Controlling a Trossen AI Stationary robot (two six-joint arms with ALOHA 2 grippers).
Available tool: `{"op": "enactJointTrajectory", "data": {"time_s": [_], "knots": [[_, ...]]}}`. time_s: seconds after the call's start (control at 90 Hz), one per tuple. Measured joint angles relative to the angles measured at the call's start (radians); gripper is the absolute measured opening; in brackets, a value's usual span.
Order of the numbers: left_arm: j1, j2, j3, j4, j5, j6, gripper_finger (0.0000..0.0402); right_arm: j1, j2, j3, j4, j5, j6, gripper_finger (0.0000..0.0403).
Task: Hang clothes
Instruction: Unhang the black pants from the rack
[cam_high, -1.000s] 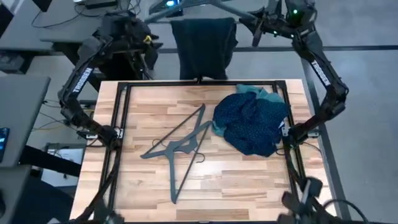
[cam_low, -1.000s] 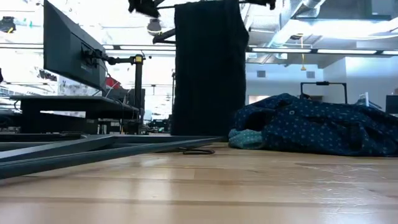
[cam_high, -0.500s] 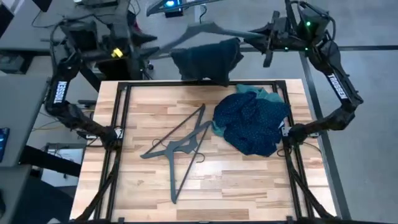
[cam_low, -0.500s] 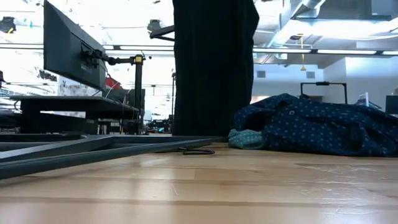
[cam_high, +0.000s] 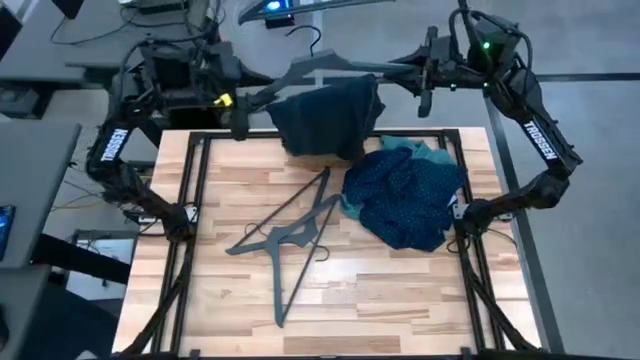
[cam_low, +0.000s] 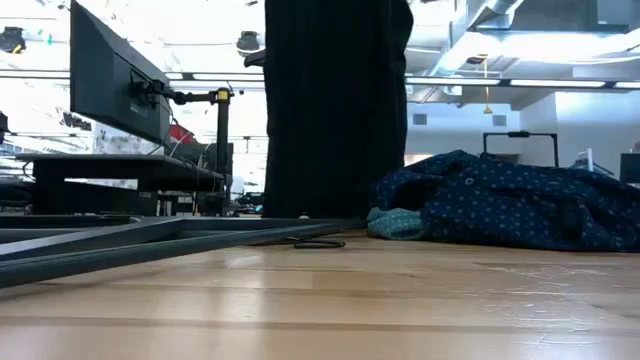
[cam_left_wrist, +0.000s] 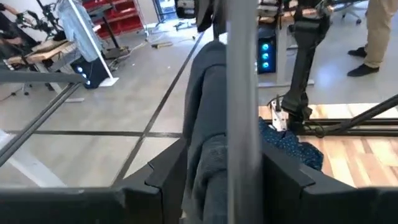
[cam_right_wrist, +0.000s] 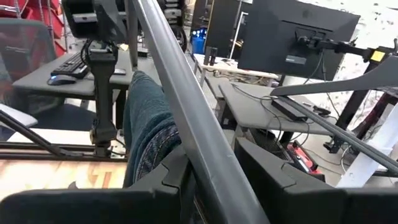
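the wooden table lies well below both sets of jaws, with a black frame around its edge. the dark charcoal jeans are folded over the bar of a black hanger and hang between the two sets of jaws, up above the table's far edge; in the low view the legs fall as a dark curtain almost to the tabletop. the left gripper pinches one end of the hanger's bar and the right gripper the other, each closed narrowly on it, as both wrist views show the bar running out between the fingers. so the first garment is on a hanger but, as i judge it, not yet hung on any rail. below the right jaws, heaped on the table, the navy dotted shirt covers most of the teal-green shirt; both wait. two spare hangers lie crossed on the table, nearer the left jaws.
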Motion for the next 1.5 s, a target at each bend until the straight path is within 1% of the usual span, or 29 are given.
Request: {"op": "enactJointTrajectory", "data": {"time_s": [0.089,0.156,0.211,0.289,0.333,0.422,0.511,0.611,0.7,0.811,0.878,0.944,1.011,1.078,1.2,1.311,1.5], "knots": [[0.0,0.019,0.0,0.0,-0.016,0.003,0.0145,0.013,0.002,0.0,-0.006,0.009,0.003,0.0093],[-0.001,0.033,0.0,-0.001,-0.044,0.013,0.0129,0.018,0.006,0.0,-0.006,0.015,0.007,0.0093],[-0.001,0.039,0.0,-0.005,-0.061,0.036,0.0097,0.017,0.006,0.0,-0.021,0.03,0.031,0.0093],[-0.001,0.053,0.001,0.006,-0.085,0.052,0.0032,0.019,0.007,0.0,-0.029,0.074,0.056,0.0093],[0.002,0.054,0.001,0.004,-0.094,0.053,0.0016,0.018,0.005,0.0,-0.036,0.105,0.062,0.0106],[0.005,0.054,0.001,-0.004,-0.109,0.064,0.0011,0.02,-0.007,0.003,-0.066,0.184,0.067,0.0168],[0.011,0.045,0.001,-0.014,-0.122,0.075,0.0007,0.019,-0.017,0.038,-0.119,0.236,0.082,0.0232],[0.016,0.037,0.0,-0.016,-0.145,0.071,0.0006,0.018,-0.024,0.078,-0.19,0.264,0.126,0.0279],[0.015,0.035,0.0,-0.016,-0.189,0.068,0.0006,0.018,-0.029,0.095,-0.253,0.264,0.176,0.0297],[0.016,0.035,0.0,-0.01,-0.223,0.063,0.0005,0.019,-0.041,0.093,-0.321,0.263,0.217,0.0303],[0.016,0.035,0.0,0.01,-0.226,0.063,0.0005,0.023,-0.046,0.055,-0.34,0.262,0.238,0.0304],[0.015,0.035,0.0,0.036,-0.224,0.063,0.0004,0.044,-0.046,-0.014,-0.344,0.26,0.233,0.0305],[0.014,0.035,0.0,0.053,-0.22,0.055,0.0004,0.065,-0.043,-0.103,-0.306,0.256,0.235,0.0305],[0.014,0.035,0.0,0.056,-0.212,0.048,0.0005,0.078,-0.033,-0.196,-0.215,0.254,0.254,0.0305],[0.008,0.035,0.0,0.059,-0.187,0.042,0.0005,0.111,-0.036,-0.322,0.049,0.253,0.292,0.0306],[0.006,0.035,0.0,0.055,-0.178,0.041,0.0005,0.126,-0.008,-0.365,0.182,0.249,0.315,0.0306],[0.007,0.035,0.0,0.052,-0.178,0.028,0.0006,0.168,0.054,-0.37,0.28,0.184,0.321,0.0306]]}}
